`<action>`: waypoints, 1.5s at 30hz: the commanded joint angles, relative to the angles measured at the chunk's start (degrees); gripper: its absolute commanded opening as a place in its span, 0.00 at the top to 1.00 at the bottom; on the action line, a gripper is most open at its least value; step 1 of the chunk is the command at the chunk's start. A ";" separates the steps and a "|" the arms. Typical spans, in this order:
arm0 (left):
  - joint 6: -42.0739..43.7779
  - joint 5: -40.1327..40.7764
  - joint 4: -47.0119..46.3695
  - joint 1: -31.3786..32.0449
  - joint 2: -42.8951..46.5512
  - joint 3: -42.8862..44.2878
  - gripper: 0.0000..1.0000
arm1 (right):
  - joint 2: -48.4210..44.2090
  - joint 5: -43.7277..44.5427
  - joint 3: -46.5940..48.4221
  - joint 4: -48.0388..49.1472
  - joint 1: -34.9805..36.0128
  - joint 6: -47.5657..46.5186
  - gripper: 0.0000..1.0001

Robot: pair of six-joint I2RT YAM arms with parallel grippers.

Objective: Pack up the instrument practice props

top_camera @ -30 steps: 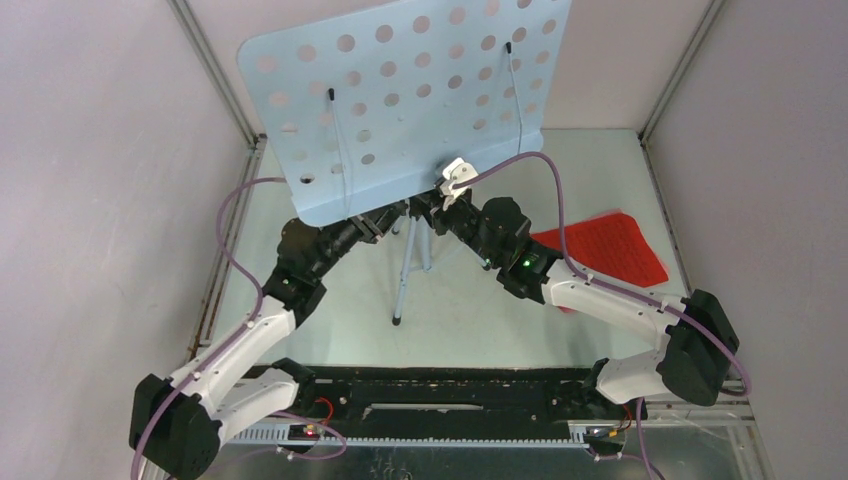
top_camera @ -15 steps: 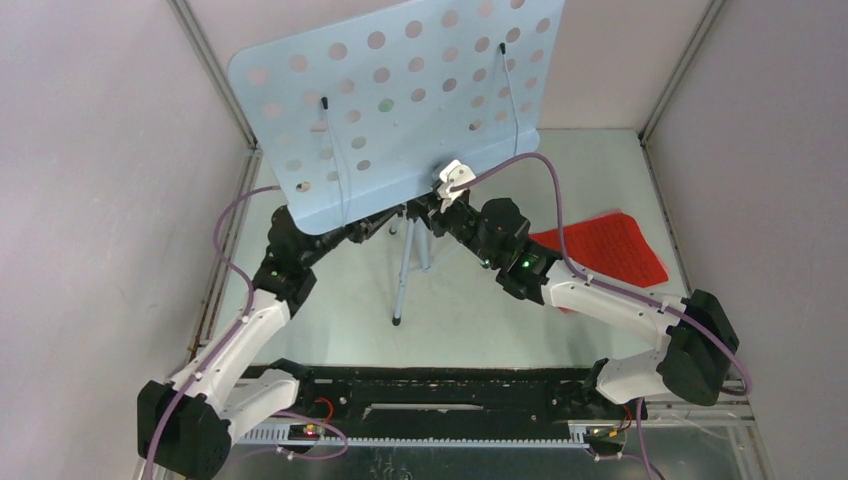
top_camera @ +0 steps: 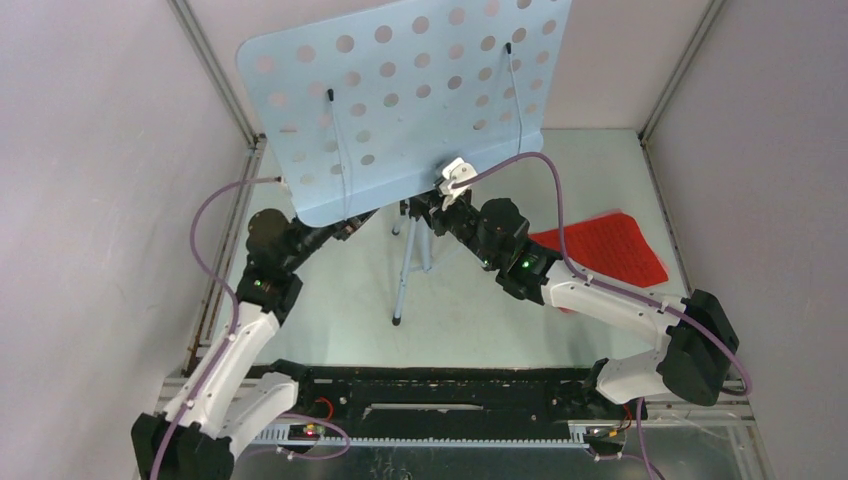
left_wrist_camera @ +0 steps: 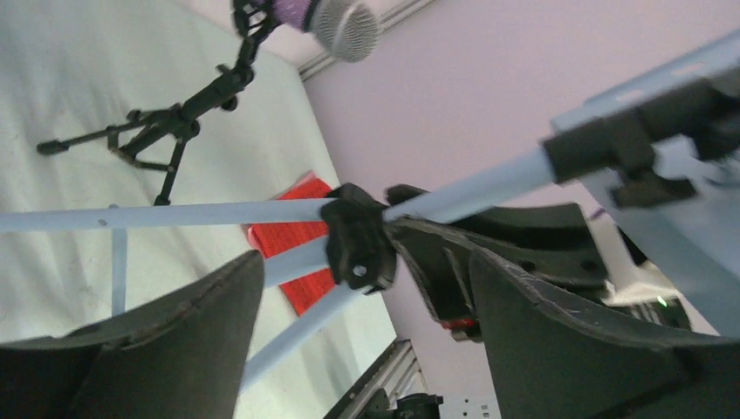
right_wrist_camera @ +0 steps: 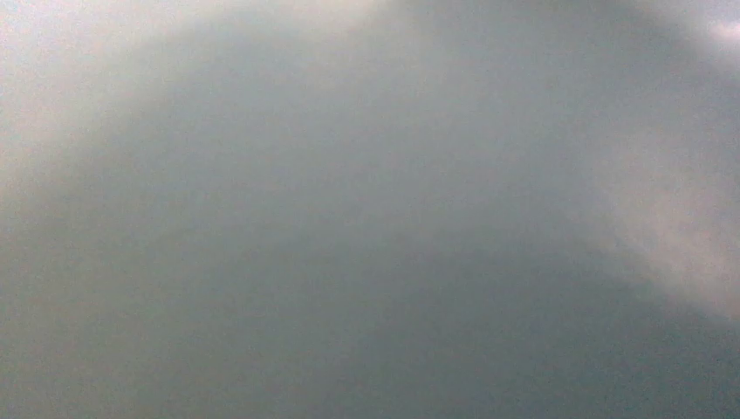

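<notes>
Left wrist: L tool wide open, tripod between jaws; R tool grip unclear.

Right wrist view: uniform grey blur, nothing readable. Top view: right claw tips hidden under music desk, grip unclear; desk top cropped. Red sheet partly behind right arm. Left wrist view: microphone cut by top edge.

The left arm and right arm share white links, black joints, purple cables.
</notes>
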State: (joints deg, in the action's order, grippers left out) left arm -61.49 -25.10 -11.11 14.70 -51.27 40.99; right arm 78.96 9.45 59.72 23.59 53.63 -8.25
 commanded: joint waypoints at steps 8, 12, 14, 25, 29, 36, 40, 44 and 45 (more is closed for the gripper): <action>31.17 15.11 -21.18 16.69 23.11 -23.71 0.00 | 0.47 4.01 -0.13 -9.16 2.84 9.18 1.00; 35.76 16.91 -24.68 19.10 24.40 -28.57 0.04 | 0.49 10.60 2.43 -13.16 3.85 12.17 1.00; 36.57 16.99 -26.09 20.15 23.21 -28.87 0.07 | 0.60 15.09 4.13 -15.98 4.54 14.28 1.00; 47.62 23.05 -26.85 26.73 15.12 -27.25 0.17 | -0.80 22.18 6.46 -22.97 6.12 19.06 1.00; 51.20 24.90 -28.78 29.99 12.34 -27.88 0.19 | -0.19 19.78 6.39 -21.80 6.61 16.00 0.87; 52.74 32.53 -29.67 31.43 10.49 -29.12 0.17 | -1.69 16.93 6.43 -21.76 6.84 13.22 0.56; 52.17 32.99 -30.43 31.58 11.45 -31.07 0.18 | -3.20 15.95 5.81 -22.18 6.85 12.63 0.33; 51.68 33.22 -30.90 31.61 12.52 -32.52 0.18 | -6.08 15.00 3.85 -21.18 6.85 12.43 0.25; 51.53 33.27 -30.90 31.66 12.70 -32.74 0.18 | -6.81 14.06 3.49 -21.22 6.85 12.52 0.22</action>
State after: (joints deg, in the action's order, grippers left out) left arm -10.90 6.13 -39.35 45.74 -39.66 10.09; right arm 76.12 25.36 65.06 5.43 60.12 4.34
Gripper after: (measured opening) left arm 0.819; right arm 0.733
